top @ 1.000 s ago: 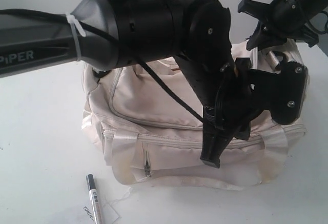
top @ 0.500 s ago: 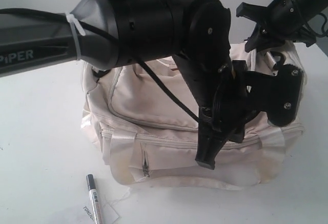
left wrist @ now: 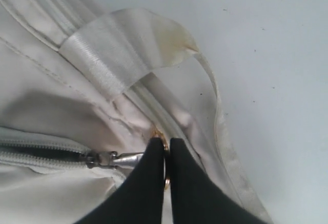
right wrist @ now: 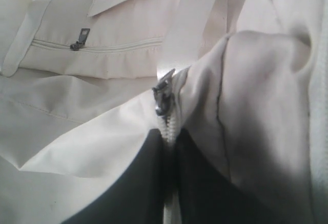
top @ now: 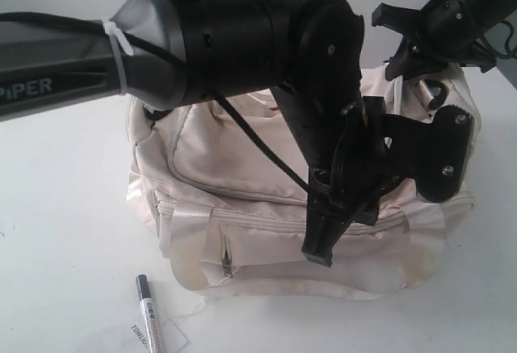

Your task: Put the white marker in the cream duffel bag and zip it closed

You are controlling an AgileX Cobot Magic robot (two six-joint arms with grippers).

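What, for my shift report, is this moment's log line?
left gripper: shut on zip ring | right gripper: shut on bag edge | marker: on table, outside bag

Cream duffel bag [top: 226,159]: soft, sits upright on table, front zip pocket facing cam., shiny webbing handles, gold ring [left wrist: 160,134] on zip pull. White marker [top: 148,314]: lies flat outside, just in front of bag, black cap toward it.

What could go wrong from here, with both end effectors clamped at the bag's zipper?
1. The left end effector pinches the thin gold ring only at its tips; it may slip out.
2. The right end effector holds the large cream fabric duffel bag by soft cloth; the bag could drag.
3. The slim black-capped white marker lies close in front; a sliding bag might knock it.
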